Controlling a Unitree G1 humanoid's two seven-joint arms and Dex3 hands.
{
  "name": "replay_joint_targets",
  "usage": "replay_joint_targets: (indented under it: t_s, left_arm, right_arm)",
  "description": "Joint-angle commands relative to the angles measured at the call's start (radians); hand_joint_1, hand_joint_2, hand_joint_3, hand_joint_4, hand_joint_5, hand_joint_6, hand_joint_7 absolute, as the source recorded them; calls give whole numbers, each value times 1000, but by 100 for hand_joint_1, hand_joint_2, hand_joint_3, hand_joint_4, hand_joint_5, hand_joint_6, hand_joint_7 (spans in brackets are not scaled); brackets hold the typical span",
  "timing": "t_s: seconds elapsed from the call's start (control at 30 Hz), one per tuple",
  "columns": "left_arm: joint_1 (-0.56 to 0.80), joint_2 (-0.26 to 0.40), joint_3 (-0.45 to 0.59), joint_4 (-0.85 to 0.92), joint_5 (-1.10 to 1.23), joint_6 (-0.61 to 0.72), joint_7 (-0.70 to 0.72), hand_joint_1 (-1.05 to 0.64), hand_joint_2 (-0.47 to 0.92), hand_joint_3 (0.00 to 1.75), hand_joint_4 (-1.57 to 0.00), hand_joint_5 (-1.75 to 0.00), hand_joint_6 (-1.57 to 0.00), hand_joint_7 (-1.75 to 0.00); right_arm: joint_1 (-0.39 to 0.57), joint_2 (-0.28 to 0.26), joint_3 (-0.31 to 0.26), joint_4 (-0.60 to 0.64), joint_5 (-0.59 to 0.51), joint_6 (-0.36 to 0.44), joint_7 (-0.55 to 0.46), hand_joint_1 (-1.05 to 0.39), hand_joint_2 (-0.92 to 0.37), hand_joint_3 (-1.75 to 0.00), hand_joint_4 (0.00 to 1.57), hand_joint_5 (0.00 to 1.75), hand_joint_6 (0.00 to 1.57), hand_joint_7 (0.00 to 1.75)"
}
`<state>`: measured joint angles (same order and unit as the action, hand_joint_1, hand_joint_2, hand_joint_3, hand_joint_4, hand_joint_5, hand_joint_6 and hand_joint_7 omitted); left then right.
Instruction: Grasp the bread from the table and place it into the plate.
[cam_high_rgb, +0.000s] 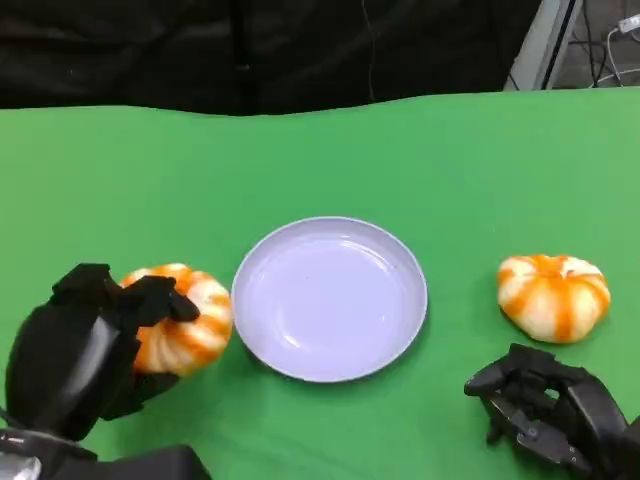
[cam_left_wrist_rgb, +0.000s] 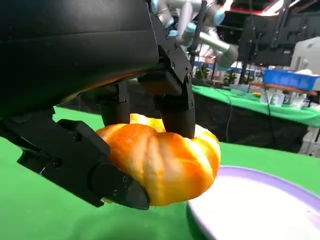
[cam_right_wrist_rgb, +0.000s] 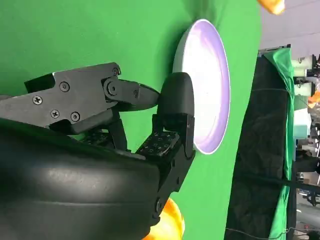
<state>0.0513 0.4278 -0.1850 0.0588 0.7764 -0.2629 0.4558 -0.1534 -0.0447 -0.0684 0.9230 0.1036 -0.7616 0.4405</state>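
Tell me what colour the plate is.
The plate is pale lavender-white, plain with no pattern, seen best in the head view.

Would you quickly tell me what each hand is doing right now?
Left hand: holding the bread, fingers wrapped around it beside the plate.
Right hand: fingers curled in, holding nothing.

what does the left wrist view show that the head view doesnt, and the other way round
Left wrist view alone: the fingers pressed into the bread's top with the thumb under its side, and a room with other green tables behind. Head view alone: a second bread lying free on the table to the right of the plate, and the right hand near it, holding nothing. Both share the left hand gripping the bread beside the plate's rim.
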Motion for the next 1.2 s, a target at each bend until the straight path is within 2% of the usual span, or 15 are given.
replay_joint_targets:
  t_s: [0.03, 0.1, 0.3, 0.5, 0.6, 0.77, 0.87, 1.0, 1.13, 1.2]
  left_arm:
    - [11, 23, 22, -45, 2, -8, -16, -13, 60, 64, -77, -175, -88, -126]
    - [12, 19, 22, -58, 4, -7, -23, -13, 59, 65, -77, -175, -86, -129]
    - [-3, 0, 5, -67, 9, -18, -31, -14, 59, 65, -77, -174, -88, -123]
    - [-48, -20, -24, -16, 9, -50, -17, -16, 62, 58, -76, -175, -87, -121]
    - [-79, -31, -36, 19, 8, -66, -16, -14, 64, 53, -75, -174, -90, -112]
    - [-159, -57, -70, 112, 4, -97, -10, -15, 73, 38, -70, -175, -84, -121]
    - [-192, -70, -83, 150, 2, -113, -9, -16, 75, 37, -70, -174, -83, -122]
    - [-255, -98, -111, 214, -7, -139, -16, -17, 76, 36, -73, -170, -89, -112]
    - [-310, -123, -132, 280, -16, -172, -16, -12, 76, 38, -70, -174, -83, -122]
    - [-340, -135, -143, 321, -18, -188, -13, -10, 74, 42, -73, -169, -85, -117]
  right_arm:
    - [6, -10, -2, 13, -2, 8, -4, -25, -92, -44, 66, 170, 80, 96]
    - [7, -10, -1, 13, -4, 7, -7, -26, -92, -44, 66, 171, 80, 96]
    - [6, -9, -2, 16, -1, 7, -2, -25, -92, -44, 65, 171, 80, 96]
    - [6, -6, -2, 16, -1, 4, -4, -25, -92, -44, 65, 170, 80, 96]
    - [7, -5, 0, 16, -4, 0, -6, -26, -92, -44, 65, 170, 80, 96]
    - [7, -2, 0, 20, -5, -8, -10, -26, -92, -43, 66, 170, 80, 96]
    - [9, -1, 1, 18, -7, -6, -14, -27, -92, -43, 66, 169, 80, 95]
    - [14, 0, 7, 7, -18, -1, -31, -28, -92, -43, 66, 169, 80, 95]
    - [15, 3, 12, 3, -19, -3, -34, -28, -92, -42, 67, 169, 80, 95]
    - [14, 5, 14, 6, -19, -6, -35, -27, -92, -43, 67, 170, 80, 95]
